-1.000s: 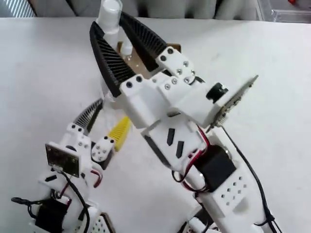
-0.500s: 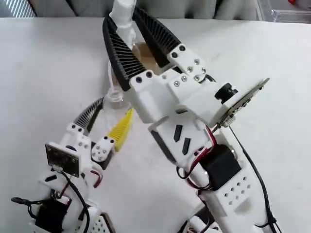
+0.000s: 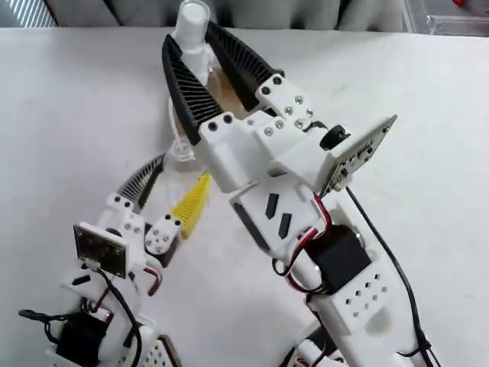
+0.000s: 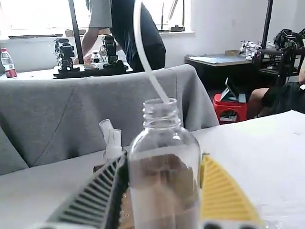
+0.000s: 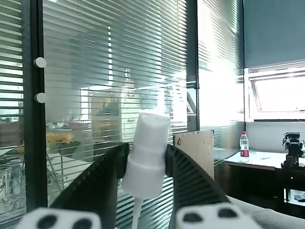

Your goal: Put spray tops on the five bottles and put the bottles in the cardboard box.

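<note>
- The step in hand looked like seating a spray top (image 5: 148,129) on the bottle (image 4: 164,162). The right fingers (image 5: 102,179) were closed narrowly on the top's white collar and held it above the neck (image 4: 161,110), with its thin tube (image 4: 144,57) running down into the opening
- The left fingers (image 3: 191,205), one black and one yellow, were clamped on the clear bottle's body and held it upright on the surface (image 3: 76,99), just in front of the cardboard box (image 3: 223,78)
- The tube curved on its way down, so the top probably sat a little off the neck's axis. It would be best to centre it over the opening first, then lower it straight so the tube does not kink or catch on the rim
- The left hold should be firm, since pressing or twisting the top could tip or spin the bottle. Which of the two this top needs could not be told
- Room was tight behind: the box wall stood close to the bottle, and another spray head (image 4: 111,139) rose near it
- The right arm crossed close above the left fingers, so any wrist turn would need care
- Bare surface lay open to both sides, and its far edge ran beyond the box
</note>
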